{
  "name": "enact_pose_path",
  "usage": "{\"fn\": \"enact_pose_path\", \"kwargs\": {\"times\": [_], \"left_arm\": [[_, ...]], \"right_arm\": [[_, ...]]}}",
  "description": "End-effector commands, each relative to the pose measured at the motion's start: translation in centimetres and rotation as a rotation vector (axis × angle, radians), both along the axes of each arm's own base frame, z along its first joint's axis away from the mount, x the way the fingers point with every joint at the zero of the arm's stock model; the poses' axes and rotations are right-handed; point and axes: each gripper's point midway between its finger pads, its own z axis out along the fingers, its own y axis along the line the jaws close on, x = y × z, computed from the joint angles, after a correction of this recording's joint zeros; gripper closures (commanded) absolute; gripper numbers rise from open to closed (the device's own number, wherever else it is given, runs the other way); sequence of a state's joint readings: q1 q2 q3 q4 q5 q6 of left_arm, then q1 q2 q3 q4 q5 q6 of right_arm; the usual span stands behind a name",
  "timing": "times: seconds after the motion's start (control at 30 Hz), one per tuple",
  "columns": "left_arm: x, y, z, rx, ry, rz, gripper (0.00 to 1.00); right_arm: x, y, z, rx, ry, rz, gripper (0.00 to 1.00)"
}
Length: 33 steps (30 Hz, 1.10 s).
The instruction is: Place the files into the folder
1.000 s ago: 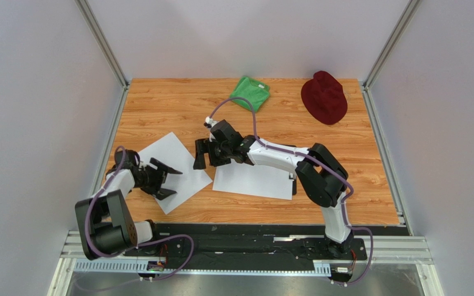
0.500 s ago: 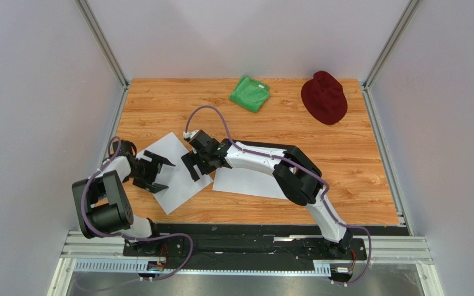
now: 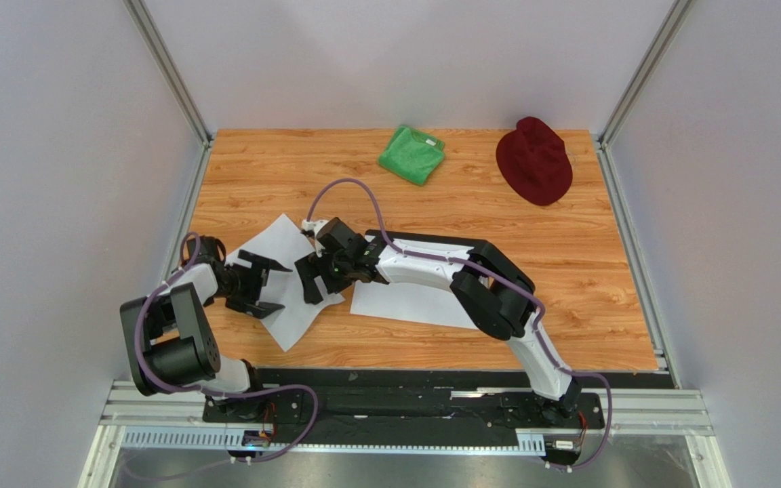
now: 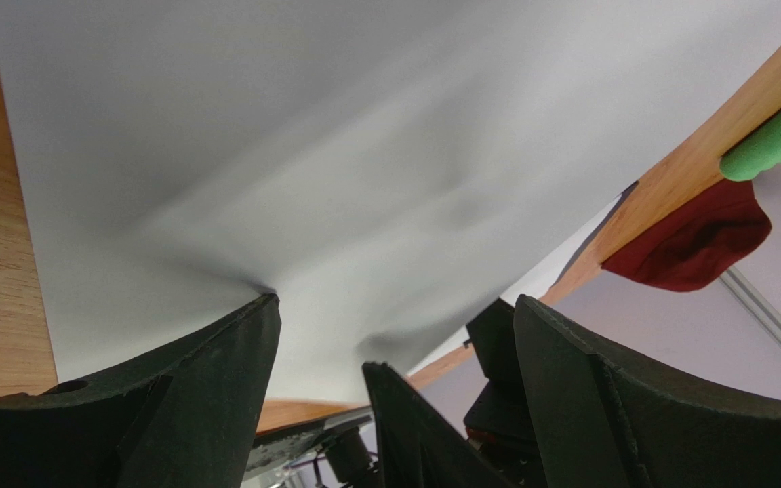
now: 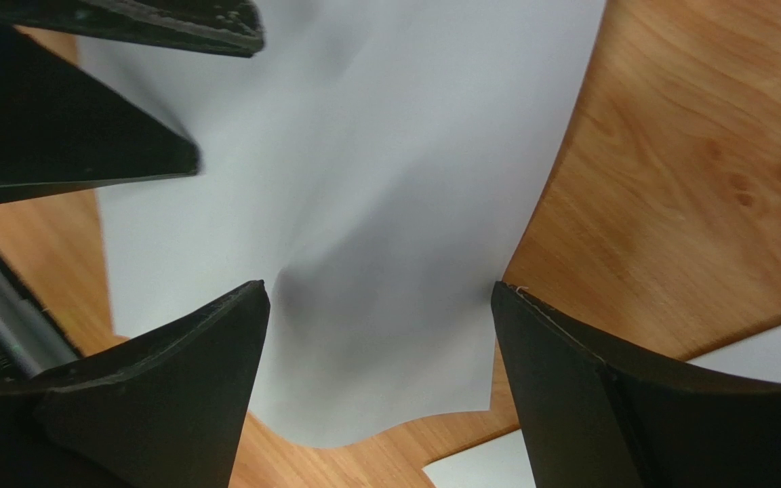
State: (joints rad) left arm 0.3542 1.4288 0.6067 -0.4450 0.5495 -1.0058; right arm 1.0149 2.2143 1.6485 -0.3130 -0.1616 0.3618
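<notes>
One white file sheet (image 3: 281, 266) lies at the table's left, buckled in the middle. My left gripper (image 3: 268, 286) is open, its fingers spread on the sheet's left part. My right gripper (image 3: 312, 279) is open, pressing the sheet's right part, facing the left one. In the left wrist view the rumpled sheet (image 4: 313, 153) fills the frame above the open gripper (image 4: 395, 305). In the right wrist view the sheet (image 5: 364, 183) bulges between the open gripper's (image 5: 376, 295) fingers. A second sheet (image 3: 415, 301) lies to the right. The black folder is partly hidden under that sheet and my right arm.
A green cloth (image 3: 412, 154) and a dark red hat (image 3: 534, 160) lie at the table's back. The metal frame rail (image 3: 415, 407) runs along the near edge. Grey walls stand close on both sides.
My right gripper has come down onto the left sheet's right side. My left gripper has drawn back a little. The left sheet has buckled between them.
</notes>
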Motion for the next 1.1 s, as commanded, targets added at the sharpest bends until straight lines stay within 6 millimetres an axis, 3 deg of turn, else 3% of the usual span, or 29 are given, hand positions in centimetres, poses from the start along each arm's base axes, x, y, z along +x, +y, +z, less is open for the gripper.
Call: {"fn": "enact_pose_path", "kwargs": {"times": [0.0,0.27,0.47,0.57,0.77,0.93,1.07], "left_arm": [[-0.5,0.2,-0.7,0.021,0.003,0.006,0.05],[-1.0,-0.6,-0.4,-0.019,-0.013,-0.017,0.06],[-1.2,-0.6,-0.2,-0.014,-0.017,-0.030,0.06],[-1.4,-0.7,-0.2,-0.012,-0.019,-0.034,0.06],[-1.7,-0.8,-0.3,-0.009,-0.015,-0.048,0.06],[-1.9,-1.0,-0.2,-0.016,-0.023,-0.060,0.06],[-2.0,-1.1,-0.3,-0.025,-0.026,-0.061,0.07]], "right_arm": [[-2.7,1.1,1.0,0.215,0.265,0.071,0.11],[-2.1,1.6,5.9,0.540,0.459,0.101,0.09],[-2.1,2.0,6.7,0.590,0.586,0.042,0.09],[-1.7,2.2,8.1,0.640,0.594,0.037,0.09],[-1.2,2.4,7.4,0.637,0.615,0.013,0.09],[-1.6,0.7,6.5,0.635,0.593,-0.008,0.10],[-1.9,0.4,7.1,0.670,0.560,0.006,0.11]]}}
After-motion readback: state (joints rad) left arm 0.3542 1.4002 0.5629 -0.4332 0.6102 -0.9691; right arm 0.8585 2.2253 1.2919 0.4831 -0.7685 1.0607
